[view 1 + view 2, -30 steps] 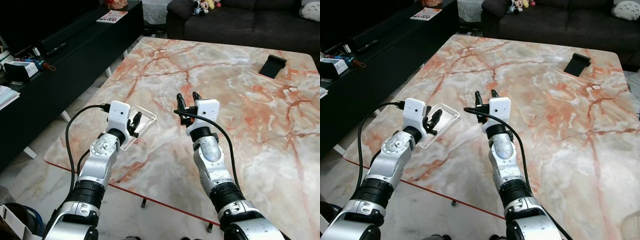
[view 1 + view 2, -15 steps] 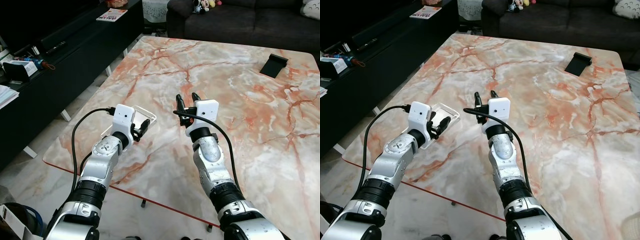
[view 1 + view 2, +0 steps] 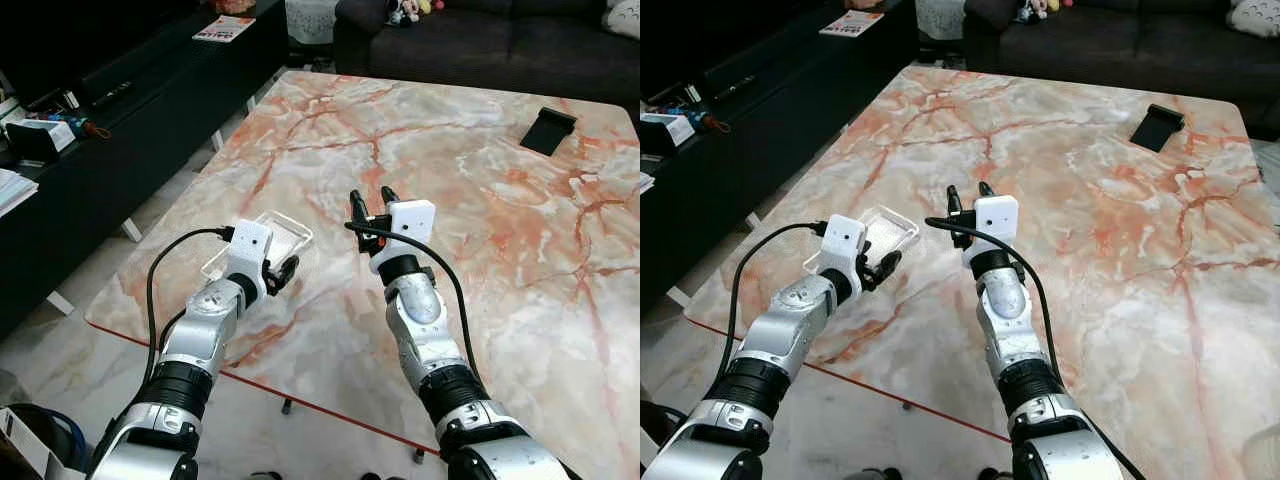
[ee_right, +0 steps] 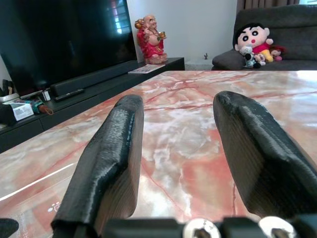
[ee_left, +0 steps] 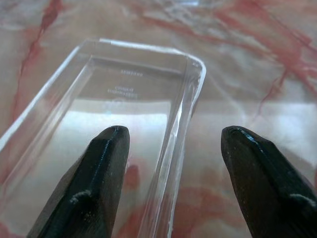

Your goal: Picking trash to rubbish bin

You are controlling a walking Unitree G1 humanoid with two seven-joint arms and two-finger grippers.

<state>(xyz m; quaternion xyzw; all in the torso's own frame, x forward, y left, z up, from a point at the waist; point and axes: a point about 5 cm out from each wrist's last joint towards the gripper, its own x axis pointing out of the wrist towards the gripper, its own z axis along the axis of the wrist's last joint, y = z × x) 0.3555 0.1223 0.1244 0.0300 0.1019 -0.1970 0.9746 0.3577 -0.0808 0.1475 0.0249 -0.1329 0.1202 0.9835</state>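
A clear plastic tray [image 3: 286, 230] lies on the marble table [image 3: 470, 190], close to its front left corner. My left gripper [image 3: 284, 271] is open and low at the tray's near right end. In the left wrist view one of its fingers [image 5: 101, 163] is over the inside of the tray [image 5: 133, 89] and the other finger [image 5: 257, 168] is outside, so the jaws straddle a side wall. My right gripper [image 3: 369, 198] is open above the middle of the table, holding nothing, with bare marble between its fingertips [image 4: 124, 129].
A black flat object [image 3: 547, 131] lies at the table's far right. A dark sofa [image 3: 480, 40] stands behind the table. A black TV cabinet [image 3: 120, 120] runs along the left with a magazine [image 3: 224, 30] on it. The table's red-rimmed front edge [image 3: 250, 378] is near my arms.
My left gripper has come down and a little to the right, from above the tray to its near right end. The right arm has stayed where it was.
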